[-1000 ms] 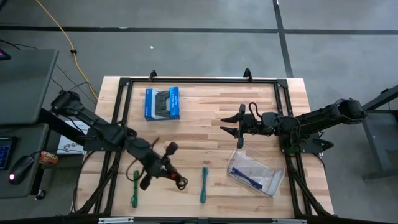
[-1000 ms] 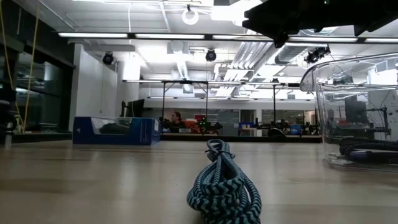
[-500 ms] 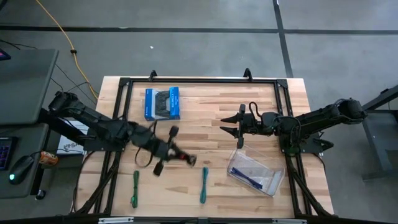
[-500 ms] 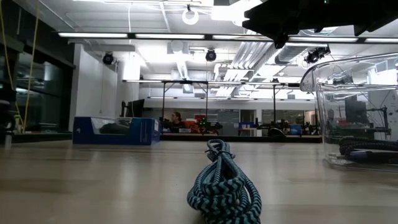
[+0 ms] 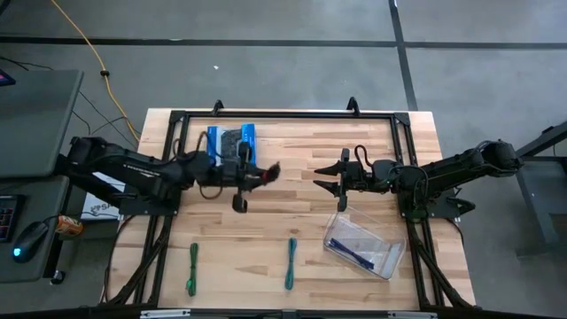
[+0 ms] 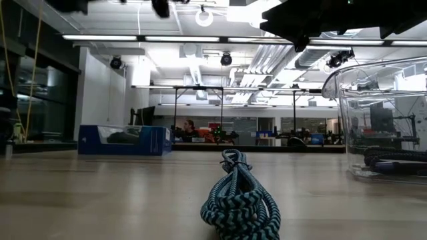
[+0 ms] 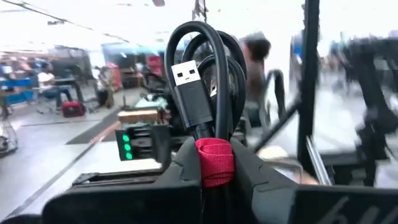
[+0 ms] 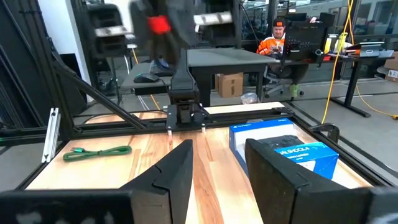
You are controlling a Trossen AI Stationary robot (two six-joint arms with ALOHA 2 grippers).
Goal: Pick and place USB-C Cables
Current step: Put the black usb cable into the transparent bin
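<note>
On the wooden table (image 5: 292,204), the left arm reaches toward 3 o'clock, its left gripper (image 5: 257,175) pinching the black cable with a red band (image 7: 208,118) tight, lifted beside the blue box (image 5: 231,146). 1 second ago it held this bundle near 7 o'clock. The right gripper (image 5: 335,184) waits at centre, fingers spread and empty, unmoved. The clear container (image 5: 363,245) lies at 5 o'clock; the teal cable (image 5: 291,263) rests at 6 o'clock and the green cable near 7 o'clock.
</note>
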